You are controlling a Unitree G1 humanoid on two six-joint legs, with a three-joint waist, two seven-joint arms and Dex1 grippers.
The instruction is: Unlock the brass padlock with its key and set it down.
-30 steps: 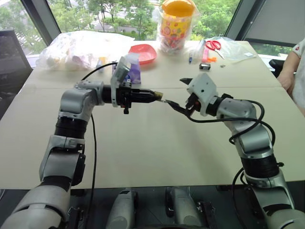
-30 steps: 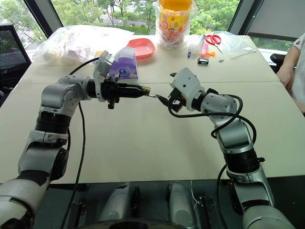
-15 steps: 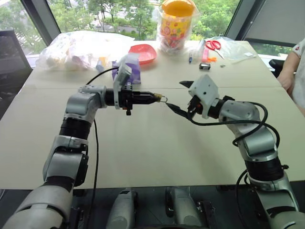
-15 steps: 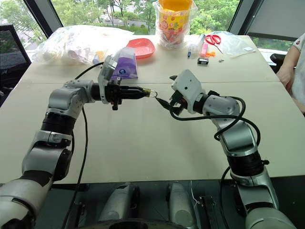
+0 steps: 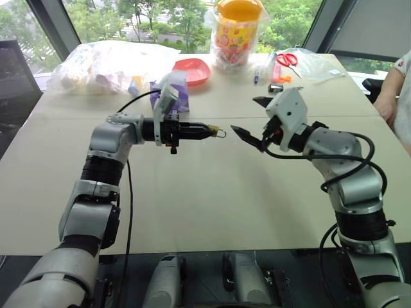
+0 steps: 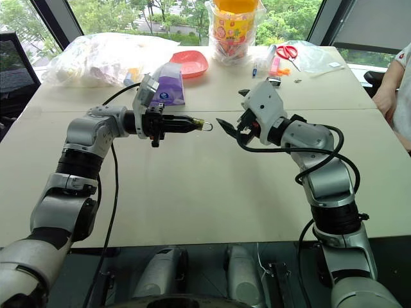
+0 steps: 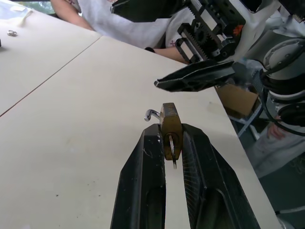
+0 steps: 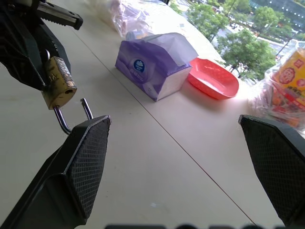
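My left gripper (image 5: 204, 130) is held level over the table, pointing right, shut on the brass padlock (image 7: 170, 125). The lock's thin silvery shackle (image 8: 86, 107) sticks out past the fingertips, with one leg standing free of the body. Between the left fingers a thin silvery sliver (image 7: 172, 149) juts from the lock's base; it may be the key. My right gripper (image 5: 247, 115) faces the lock from the right with its fingers wide open and nothing in them. Its lower fingertip is a short gap away from the shackle.
At the back of the beige table (image 5: 205, 205) are a purple tissue pack (image 5: 182, 96), a red dish (image 5: 192, 70), a clear bag (image 5: 103, 64), a bagged orange-lidded jar (image 5: 239, 29), scissors (image 5: 288, 59) and a small black clip (image 5: 276, 89). A person's arm (image 5: 388, 96) is at the right edge.
My right gripper has drawn back up and to the right, off the shackle that its lower finger was touching. The left gripper keeps its hold on the padlock.
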